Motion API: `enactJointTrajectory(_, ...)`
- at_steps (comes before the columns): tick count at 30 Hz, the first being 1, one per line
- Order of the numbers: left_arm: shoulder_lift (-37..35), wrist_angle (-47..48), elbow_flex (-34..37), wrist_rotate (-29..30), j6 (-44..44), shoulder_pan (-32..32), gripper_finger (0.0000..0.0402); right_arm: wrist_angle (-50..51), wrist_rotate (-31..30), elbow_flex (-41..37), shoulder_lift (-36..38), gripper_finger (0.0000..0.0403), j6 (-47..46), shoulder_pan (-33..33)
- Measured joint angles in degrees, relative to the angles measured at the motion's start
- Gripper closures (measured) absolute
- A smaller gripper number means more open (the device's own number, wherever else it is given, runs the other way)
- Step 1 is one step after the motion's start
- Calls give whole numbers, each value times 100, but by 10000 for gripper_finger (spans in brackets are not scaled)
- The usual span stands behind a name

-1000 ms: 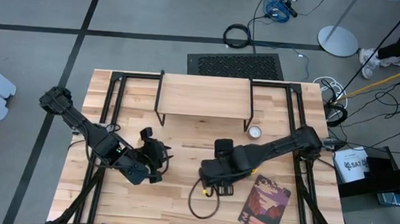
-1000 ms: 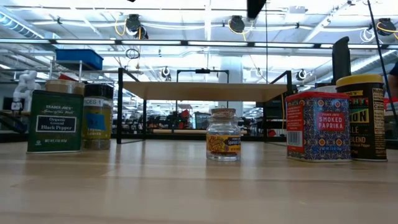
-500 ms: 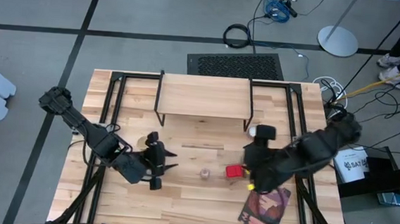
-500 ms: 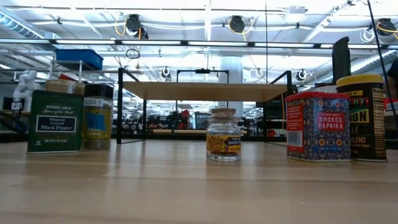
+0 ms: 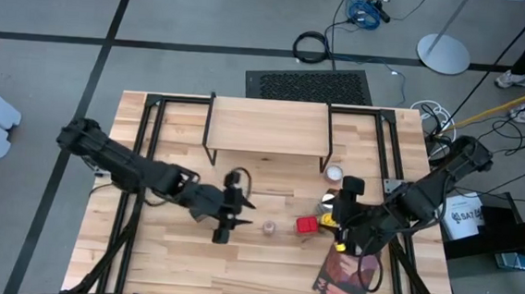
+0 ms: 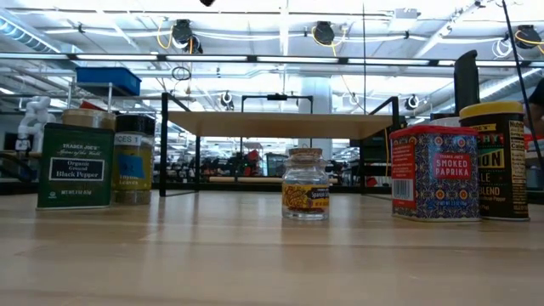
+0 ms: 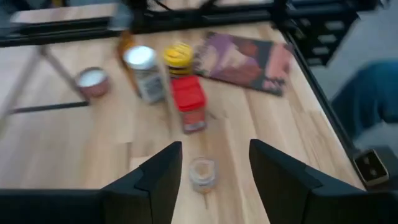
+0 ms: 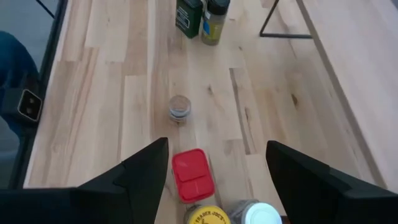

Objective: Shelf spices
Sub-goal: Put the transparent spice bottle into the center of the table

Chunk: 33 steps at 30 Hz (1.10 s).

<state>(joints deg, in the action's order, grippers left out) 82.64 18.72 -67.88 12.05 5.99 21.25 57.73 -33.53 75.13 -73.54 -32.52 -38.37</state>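
Two grippers stand with fingers apart, gripping nothing: left gripper [image 5: 239, 212] at nine o'clock of the small clear glass jar [image 5: 268, 227], right gripper [image 5: 336, 228] at three o'clock of the red-topped paprika tin [image 5: 306, 225]. Pale wooden shelf [image 5: 269, 126] stands at twelve o'clock.

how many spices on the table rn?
7. Green tin and dark jar near the shelf's left leg; small glass jar mid-table; red tin, yellow-top jar, white-top jar clustered right; white-lidded tin by shelf's right leg. Others may be hidden.
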Motion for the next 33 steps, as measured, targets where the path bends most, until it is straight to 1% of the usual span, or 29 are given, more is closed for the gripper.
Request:
enactJointTrajectory(3,390,-193,0,-155,-186,-52,204,-70,-121,-157,167,144,-74,0)
enactJointTrajectory(6,810,-261,0,-147,-194,-78,203,-102,-147,-160,304,145,-122,0)
enactJointTrajectory(12,1668,-876,0,-139,-188,-101,203,-142,-190,-160,489,145,-44,0)
enactJointTrajectory(15,1951,-938,-32,-64,-92,-111,203,-139,-241,-160,529,145,62,0)
enactJointTrajectory(21,2182,-938,-81,-21,-32,-182,203,-139,-255,-162,534,145,311,0)
enactJointTrajectory(27,2314,-892,-80,-39,-34,-329,200,-137,-252,-162,532,145,311,0)
enactJointTrajectory(30,2336,-925,-79,-183,-33,-366,183,-137,-250,-164,532,145,301,0)
enactJointTrajectory(33,2338,-942,-79,-265,-29,-362,155,-139,-250,-164,532,145,300,0)
